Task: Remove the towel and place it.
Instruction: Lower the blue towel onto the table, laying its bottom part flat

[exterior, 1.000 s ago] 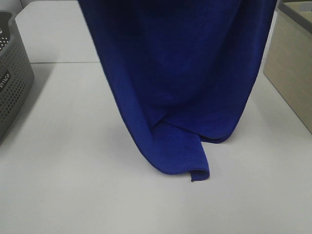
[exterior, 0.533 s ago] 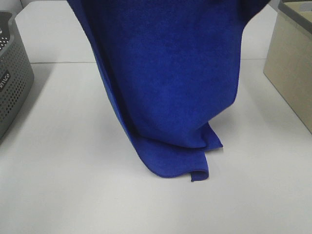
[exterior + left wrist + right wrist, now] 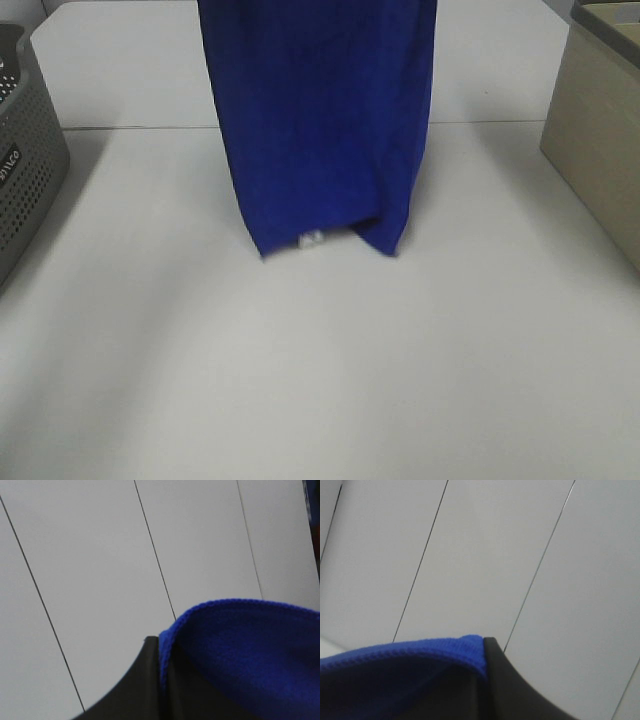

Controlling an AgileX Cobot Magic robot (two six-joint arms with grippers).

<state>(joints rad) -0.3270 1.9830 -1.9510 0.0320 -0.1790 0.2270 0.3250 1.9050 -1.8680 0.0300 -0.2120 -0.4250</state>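
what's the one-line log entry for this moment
phase: towel held up | left claw: shut on towel | right claw: shut on towel | towel: hangs over table, tag at bottom | basket: far left

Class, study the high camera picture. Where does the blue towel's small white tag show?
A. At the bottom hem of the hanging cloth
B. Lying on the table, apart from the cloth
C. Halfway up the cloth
A: the white tag peeks out at the bottom hem of the hanging towel, between its two lower corners.
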